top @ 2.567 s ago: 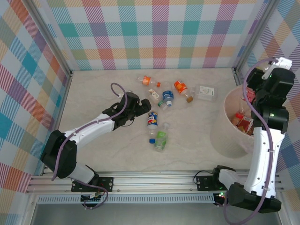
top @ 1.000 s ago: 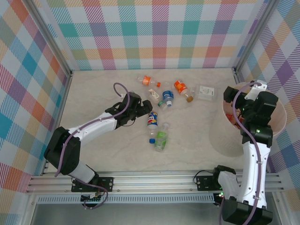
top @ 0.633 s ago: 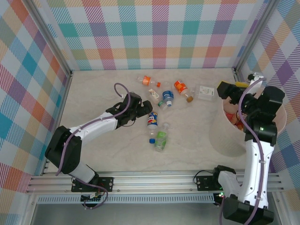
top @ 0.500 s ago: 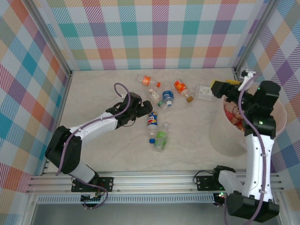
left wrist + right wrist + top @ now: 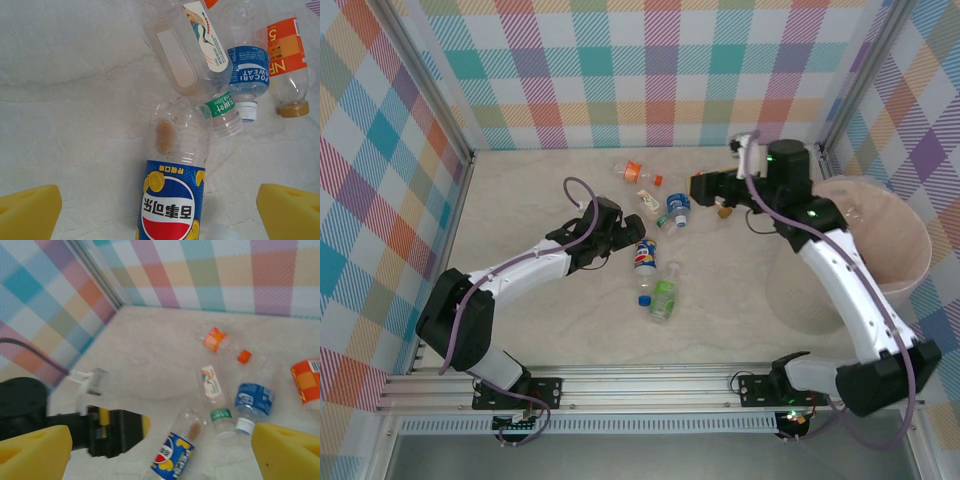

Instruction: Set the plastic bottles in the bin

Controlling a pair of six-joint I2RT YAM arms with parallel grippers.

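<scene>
The blue-labelled bottle runs off my left wrist view's bottom edge. My right wrist view is blurred, its orange-labelled bottle cut by the right edge. From above, my right arm hides part of the bin.

- This was a robot test cell, of the kind found in a lab.
- Bright plaid walls boxed in a pale marbled table on three sides.
- Metal posts stood at the corners.
- A slotted aluminium rail ran along the near edge.
- A left arm and a right arm, both white and black, were bolted to that rail.
</scene>
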